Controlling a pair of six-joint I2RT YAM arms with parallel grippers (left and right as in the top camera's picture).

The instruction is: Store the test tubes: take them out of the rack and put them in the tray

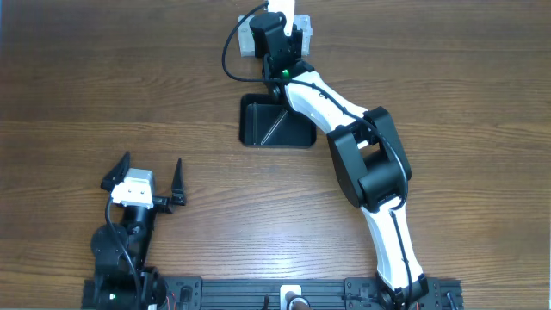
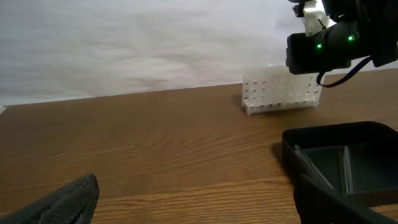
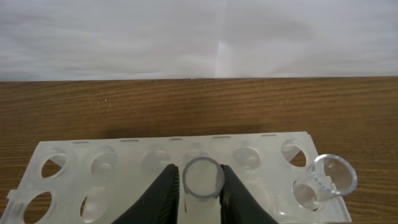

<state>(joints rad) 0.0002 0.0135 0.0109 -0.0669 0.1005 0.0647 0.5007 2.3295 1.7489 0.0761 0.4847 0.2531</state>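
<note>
We see the right pincer [image 3: 200,186] pinching a clear test tube [image 3: 202,169] between its fingers, over the white rack [image 3: 130,180]. A second tube [image 3: 334,175] leans in the rack just beside it. The black tray [image 1: 251,129], behind this pincer toward its arm's base, holds two laid tubes [image 2: 345,168]. The left pincer [image 1: 152,159] rests spread, well apart.

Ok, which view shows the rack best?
Right wrist view: the rack sits close, holes seen from above, the right gripper closed on a test tube. In the top view that arm hides most of it; the left wrist view shows its side, far off.
</note>
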